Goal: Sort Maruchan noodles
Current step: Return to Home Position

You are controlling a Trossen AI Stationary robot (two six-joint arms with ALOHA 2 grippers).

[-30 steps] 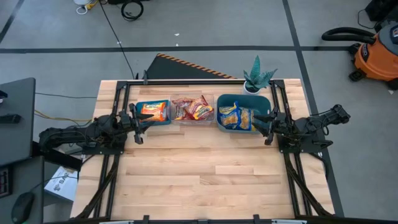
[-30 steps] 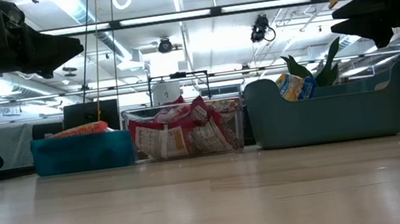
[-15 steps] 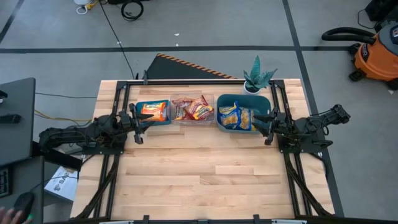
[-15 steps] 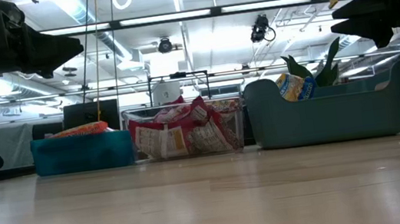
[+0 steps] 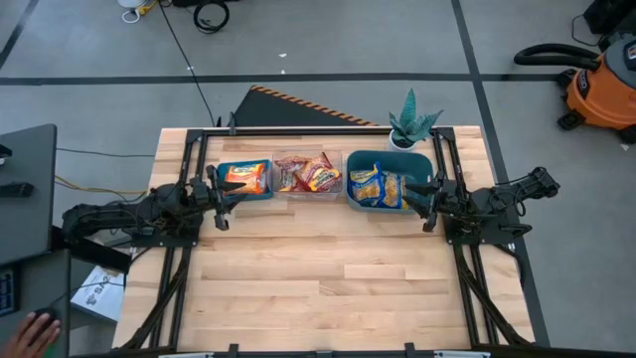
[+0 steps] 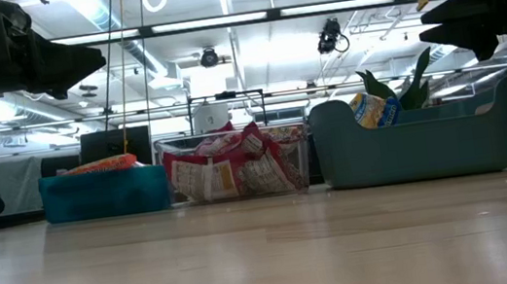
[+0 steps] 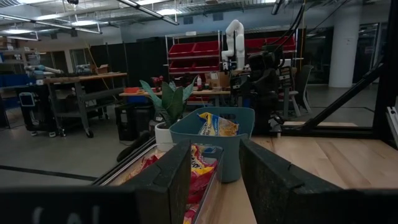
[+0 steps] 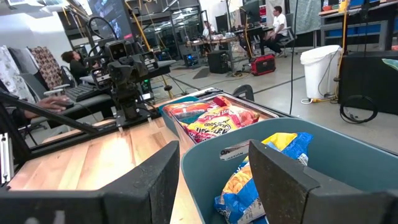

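Note:
The Maruchan noodles lie sorted in three bins at the table's far side. Orange packets [image 5: 244, 177] fill the small teal bin, red-orange ones [image 5: 308, 174] the clear bin, yellow-and-blue ones [image 5: 378, 186] the large teal bin. My left gripper [image 5: 221, 196] hovers open beside the small bin's left end, holding nothing. My right gripper [image 5: 425, 198] hovers open at the large bin's right end, also holding nothing. In the left wrist view my left gripper [image 7: 214, 180] looks over the red-orange packets [image 7: 198, 167]. In the right wrist view my right gripper [image 8: 214, 177] looks over the yellow-and-blue packets [image 8: 264, 168].
A potted plant [image 5: 409, 124] stands at the table's far right corner behind the large teal bin [image 5: 390, 159]. The near half of the wooden table [image 5: 328, 288] is bare wood. A person's hand [image 5: 35, 333] shows off the table at the lower left.

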